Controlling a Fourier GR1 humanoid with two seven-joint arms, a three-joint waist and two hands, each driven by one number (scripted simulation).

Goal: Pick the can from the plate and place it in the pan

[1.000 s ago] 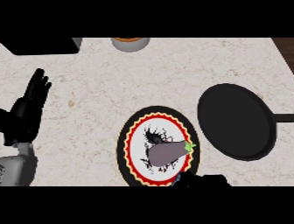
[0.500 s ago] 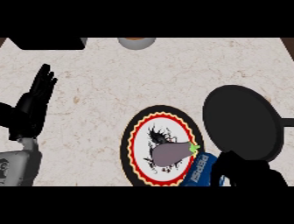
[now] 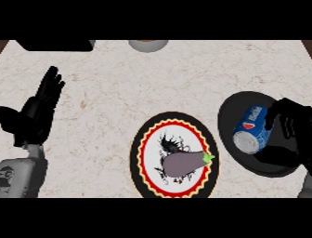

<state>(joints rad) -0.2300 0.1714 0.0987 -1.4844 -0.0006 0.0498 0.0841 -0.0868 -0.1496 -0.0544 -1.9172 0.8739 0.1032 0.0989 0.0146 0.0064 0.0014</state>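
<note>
The right hand [image 3: 299, 135] is curling its fingers around the blue can [image 3: 252, 130], which is lying on its side over the black pan [image 3: 236, 109] (whether it is touching the pan's floor cannot be told). The thumb side is wrapping the can's right flank. The plate [image 3: 152, 139], just left of the pan, is carrying only an eggplant [image 3: 185, 162]. The left hand [image 3: 35, 111] is resting at the view's left, its fingers straight and slightly spread, holding nothing.
</note>
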